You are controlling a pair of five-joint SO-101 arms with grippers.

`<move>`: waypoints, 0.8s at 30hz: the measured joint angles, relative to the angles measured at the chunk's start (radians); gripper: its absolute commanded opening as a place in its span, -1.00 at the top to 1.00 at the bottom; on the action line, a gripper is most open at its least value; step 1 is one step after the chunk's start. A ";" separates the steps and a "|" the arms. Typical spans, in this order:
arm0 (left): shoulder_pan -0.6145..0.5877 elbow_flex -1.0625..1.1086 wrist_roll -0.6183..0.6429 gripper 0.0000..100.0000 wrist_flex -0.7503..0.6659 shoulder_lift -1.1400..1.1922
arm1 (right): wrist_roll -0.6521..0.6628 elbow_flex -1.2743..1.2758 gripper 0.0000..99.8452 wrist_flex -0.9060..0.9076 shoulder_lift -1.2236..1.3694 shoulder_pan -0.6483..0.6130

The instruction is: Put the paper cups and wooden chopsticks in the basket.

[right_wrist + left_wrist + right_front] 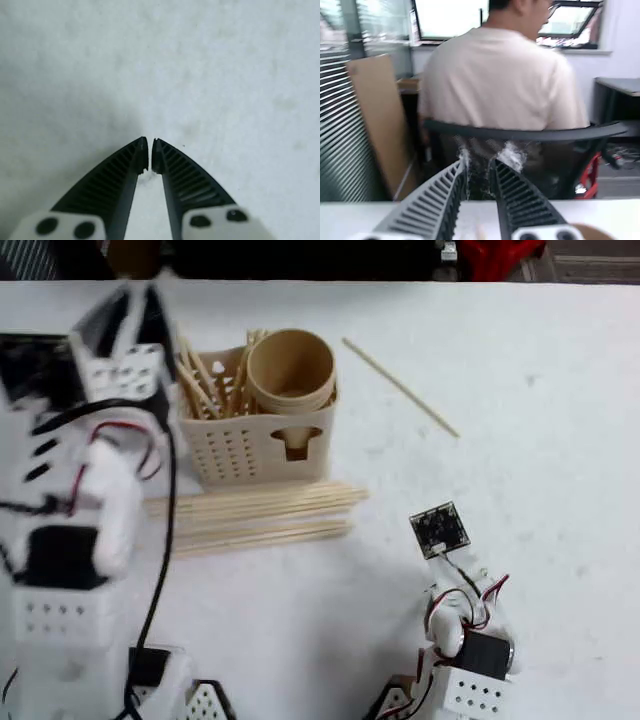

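A cream perforated basket [255, 445] stands mid-table, holding stacked paper cups [291, 368] and several upright wooden chopsticks [203, 388]. A bundle of chopsticks [260, 515] lies flat on the table just in front of the basket. One single chopstick [400, 387] lies apart at the back right. My left gripper [479, 162] is raised above the table left of the basket, slightly open with nothing between its fingers. My right gripper [149, 149] hangs shut and empty just over bare white table at the front right.
The left arm's white body [85, 490] and its black cable [160, 540] take up the table's left side. The right arm [465, 640] sits folded at the front right. Bare tabletop [540, 470] spreads to the right.
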 measured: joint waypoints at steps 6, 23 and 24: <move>-0.149 -0.002 0.000 0.80 0.347 -0.080 | 0.000 0.000 0.93 0.000 0.000 0.000; -0.227 0.845 0.000 0.80 -0.281 -0.087 | -0.002 0.000 0.93 0.000 0.000 -0.005; -0.206 0.865 0.000 0.80 -0.302 -0.087 | -0.002 0.000 0.93 0.000 0.000 -0.009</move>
